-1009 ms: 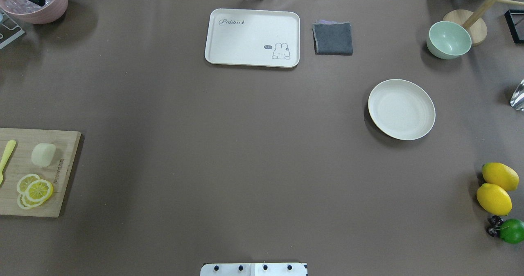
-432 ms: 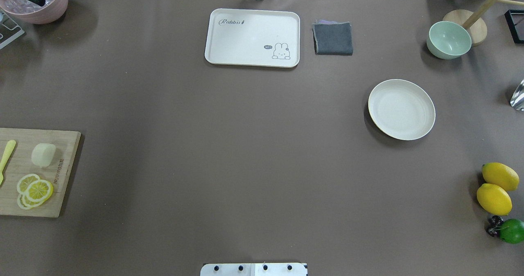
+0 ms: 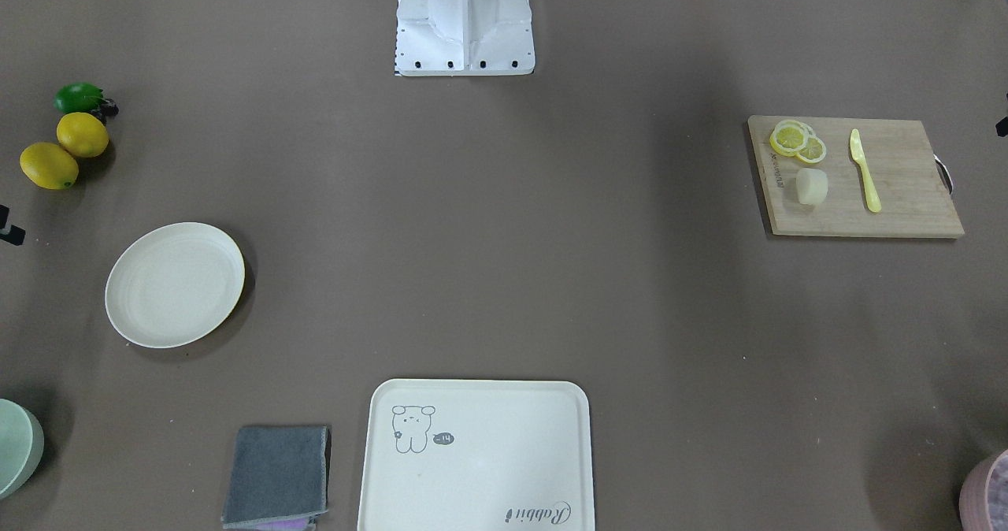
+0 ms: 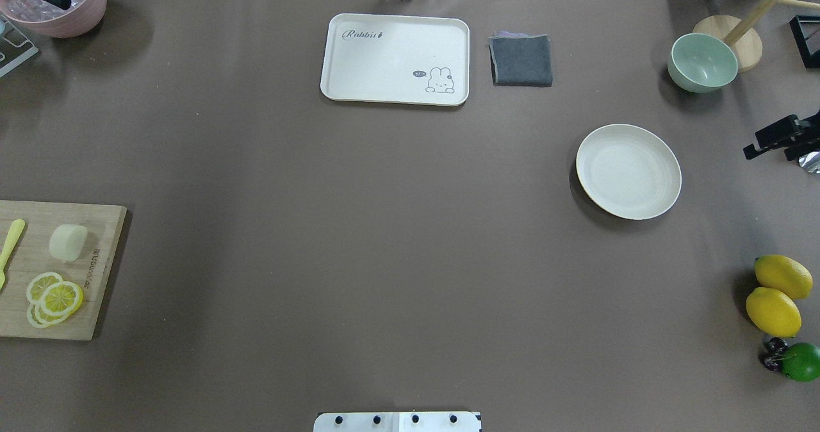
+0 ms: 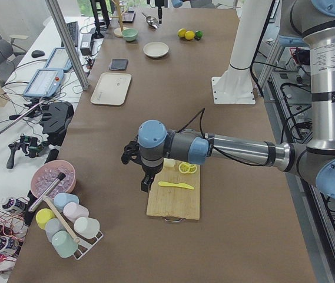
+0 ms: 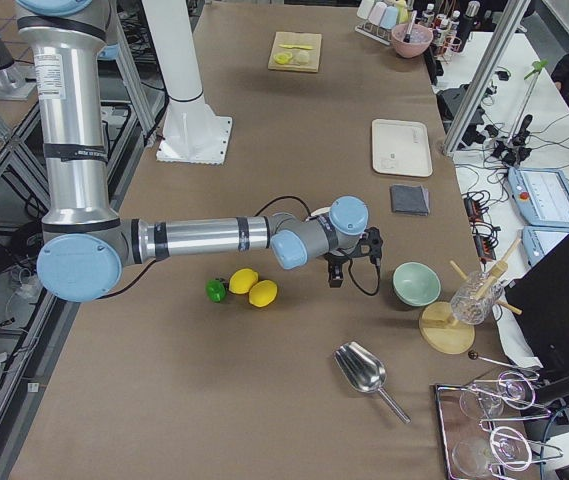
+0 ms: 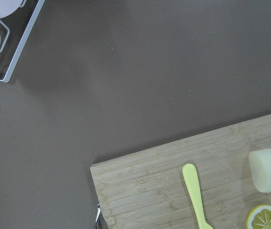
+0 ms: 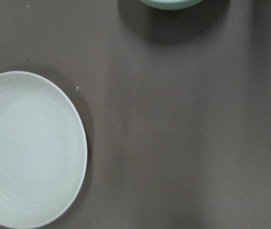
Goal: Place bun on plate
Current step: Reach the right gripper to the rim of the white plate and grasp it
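Note:
The bun [image 4: 68,241] is a pale cream block lying on a wooden cutting board [image 4: 102,272] at the table's left edge; it also shows as the bun [image 3: 811,186] and the bun [image 7: 267,170]. The round cream plate [image 4: 628,171] sits empty at the right, seen too as the plate [image 3: 175,284] and the plate [image 8: 30,152]. A black part of my right gripper [image 4: 778,138] pokes in at the right edge, beyond the plate. My left gripper [image 5: 146,183] hangs above the table beside the board. Both grippers are open.
Lemon slices [image 4: 54,299] and a yellow knife [image 4: 11,246] share the board. A cream tray [image 4: 359,60] and grey cloth [image 4: 521,60] lie at the back. A green bowl [image 4: 702,62], two lemons [image 4: 775,294], a lime [image 4: 801,361] and a pink bowl [image 4: 57,2] line the edges.
A black part of my right gripper has come into the overhead view at the right edge, near the plate. The bun, plate and other objects have not moved.

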Motion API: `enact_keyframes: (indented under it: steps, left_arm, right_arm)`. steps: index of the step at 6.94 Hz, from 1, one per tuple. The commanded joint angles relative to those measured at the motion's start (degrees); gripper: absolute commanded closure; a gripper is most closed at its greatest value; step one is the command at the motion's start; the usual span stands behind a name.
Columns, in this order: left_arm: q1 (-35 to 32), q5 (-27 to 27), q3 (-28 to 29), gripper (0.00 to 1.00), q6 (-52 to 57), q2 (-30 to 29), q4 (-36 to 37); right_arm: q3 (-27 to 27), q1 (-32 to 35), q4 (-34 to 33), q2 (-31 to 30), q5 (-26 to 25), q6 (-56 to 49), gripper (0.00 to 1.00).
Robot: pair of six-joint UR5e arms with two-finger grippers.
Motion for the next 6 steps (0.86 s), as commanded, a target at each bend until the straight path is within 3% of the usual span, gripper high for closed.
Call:
enact_keyframes:
  steps: [1, 4, 6]
  left_arm:
    - [0.1, 0.0, 0.7, 0.02, 0.0, -0.1, 0.0]
    - [0.0, 0.0, 0.6, 0.02, 0.0, -0.1, -0.1]
    - [0.0, 0.0, 0.6, 0.02, 0.0, -0.2, -0.1]
  right_arm:
    - [-6.9, -6.5, 7.9, 4.4, -4.6, 8.2, 0.10]
    - [-10.4, -9.2, 8.3, 7.2, -5.7, 8.5, 0.14]
    - [-11.5, -9.9, 8.2, 8.5, -5.7, 8.5, 0.23]
